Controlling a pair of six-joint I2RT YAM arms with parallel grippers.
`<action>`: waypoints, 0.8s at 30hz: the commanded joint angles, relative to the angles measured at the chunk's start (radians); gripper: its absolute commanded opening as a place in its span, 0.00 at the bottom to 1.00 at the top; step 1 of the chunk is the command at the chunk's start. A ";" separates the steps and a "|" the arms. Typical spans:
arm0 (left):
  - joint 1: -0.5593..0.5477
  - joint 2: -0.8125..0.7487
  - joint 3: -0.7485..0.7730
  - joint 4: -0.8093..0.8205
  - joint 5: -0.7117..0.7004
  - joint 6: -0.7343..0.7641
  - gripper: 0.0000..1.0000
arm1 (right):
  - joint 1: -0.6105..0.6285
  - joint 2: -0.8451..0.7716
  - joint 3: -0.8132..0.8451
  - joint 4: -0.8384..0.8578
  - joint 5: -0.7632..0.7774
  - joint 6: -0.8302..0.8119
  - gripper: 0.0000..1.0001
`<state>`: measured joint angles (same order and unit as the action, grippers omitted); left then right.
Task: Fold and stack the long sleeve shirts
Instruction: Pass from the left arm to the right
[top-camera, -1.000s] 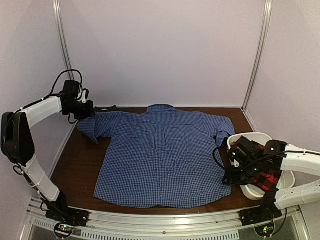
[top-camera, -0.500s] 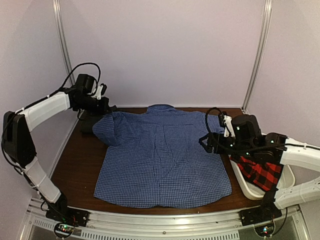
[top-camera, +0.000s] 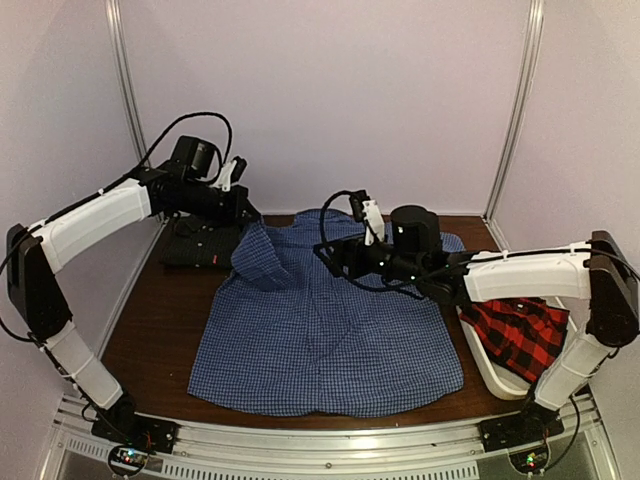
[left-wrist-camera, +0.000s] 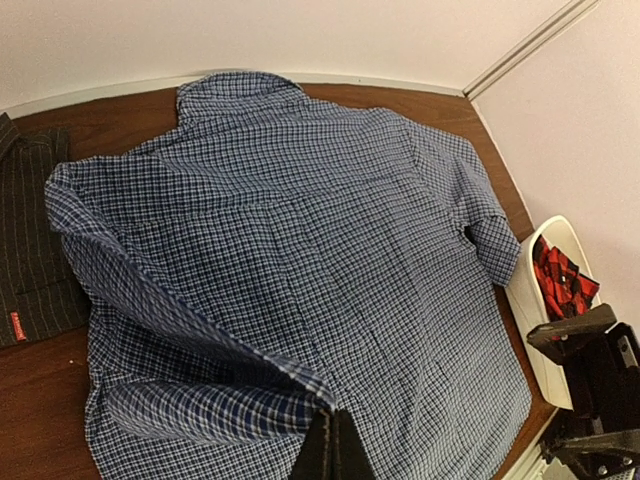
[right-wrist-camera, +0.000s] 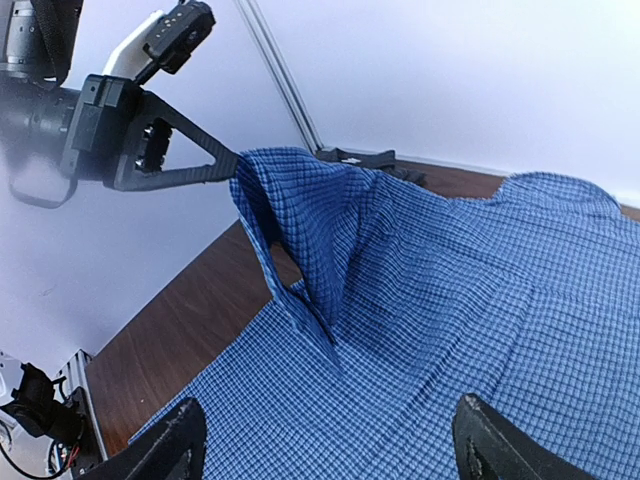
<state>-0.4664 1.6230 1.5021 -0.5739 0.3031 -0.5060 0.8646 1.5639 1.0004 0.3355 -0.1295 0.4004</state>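
The blue gingham shirt (top-camera: 330, 320) lies spread flat across the middle of the surface (top-camera: 160, 340), collar toward the top of the overhead frame. Its sleeve (right-wrist-camera: 290, 220) on the left side of that frame is lifted off the cloth and drawn in toward the shirt's body. I see no finished fold on it, so I judge the first sleeve fold to be in hand and the rest of this shirt yet to do.

The dark charcoal shirt (top-camera: 200, 245) sits in the upper left of the overhead frame as a flat, compact shape with its small orange tag showing. I take it as already folded and as the base of the stack, though I can't confirm that from here. The red-and-black plaid shirt (top-camera: 515, 335) is bunched in the white tub (left-wrist-camera: 525, 295) at the right, not yet laid out. By my reckoning that leaves most of the job ahead.

My left arm reaches up and across from the lower left. The left gripper (top-camera: 245, 212) is clenched on the raised sleeve at its edge, well above the surface. My right arm stretches in from the right, high over the shirt's upper middle. The right gripper (top-camera: 330, 252) points toward the lifted sleeve, its jaws spread wide and grasping nothing.
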 joint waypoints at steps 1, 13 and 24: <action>-0.018 -0.009 0.038 0.042 0.015 -0.048 0.00 | 0.004 0.120 0.113 0.141 -0.123 -0.063 0.86; -0.040 0.007 0.048 0.062 0.042 -0.068 0.00 | 0.020 0.418 0.345 0.157 -0.240 -0.074 0.83; -0.041 0.023 0.060 0.072 0.023 -0.098 0.00 | 0.016 0.556 0.504 0.078 -0.291 -0.064 0.57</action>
<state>-0.5014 1.6379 1.5322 -0.5575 0.3290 -0.5800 0.8799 2.0884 1.4593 0.4404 -0.3840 0.3359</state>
